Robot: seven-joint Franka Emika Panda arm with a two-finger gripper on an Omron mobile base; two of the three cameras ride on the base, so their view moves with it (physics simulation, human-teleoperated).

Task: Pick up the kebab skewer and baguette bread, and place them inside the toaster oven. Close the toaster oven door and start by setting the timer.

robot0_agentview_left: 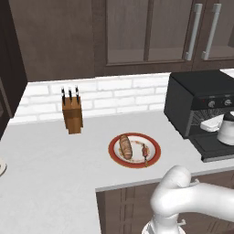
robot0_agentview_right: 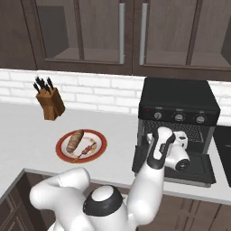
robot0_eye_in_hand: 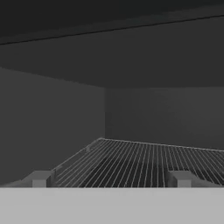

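Facing into the toaster oven (robot0_agentview_right: 178, 104), the gripper (robot0_eye_in_hand: 110, 178) sat at the mouth of the cavity with its fingers spread wide and nothing between them; the hand view looked along the wire rack (robot0_eye_in_hand: 144, 159) to the back wall.

Item, toaster oven door (robot0_agentview_right: 194, 168): folded down flat at the counter edge, the arm reaching over it.

Item, baguette bread (robot0_agentview_left: 125, 146): lying on the red-rimmed plate (robot0_agentview_left: 154, 142), left part, well apart from the oven.

Item, kebab skewer (robot0_agentview_left: 145, 152): on the same plate, right part, just beside the loaf, not touching it as far as could be told.

Item, knife block (robot0_agentview_left: 71, 113): against the tiled wall, clear of the work.

Risks, judged: both foods remained outside, so shutting the door from here would have started an empty oven. Backing out carelessly might have caught the hand on the rack or the lowered door. The thin skewer seemed liable to slip or roll off the plate under a misaligned pinch.
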